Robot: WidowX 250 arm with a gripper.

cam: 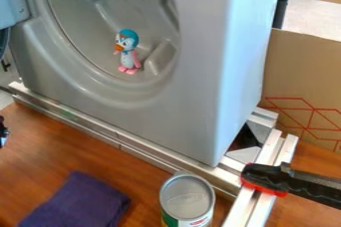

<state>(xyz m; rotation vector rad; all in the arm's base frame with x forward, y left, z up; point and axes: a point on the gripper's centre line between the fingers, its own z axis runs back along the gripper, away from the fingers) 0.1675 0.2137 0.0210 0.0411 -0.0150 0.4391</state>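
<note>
With its opening state indeterminable, the black gripper (3,132) is hanging at the view's left edge, while a purple fabric cloth (79,202) is lying near a cylindrical metal can (187,200).

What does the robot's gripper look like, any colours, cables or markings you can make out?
What seems to be part of the gripper, at the left edge, is black or very dark, with small paler patches. Too little of it is in sight to tell its overall shape, or any cables or markings.
</note>
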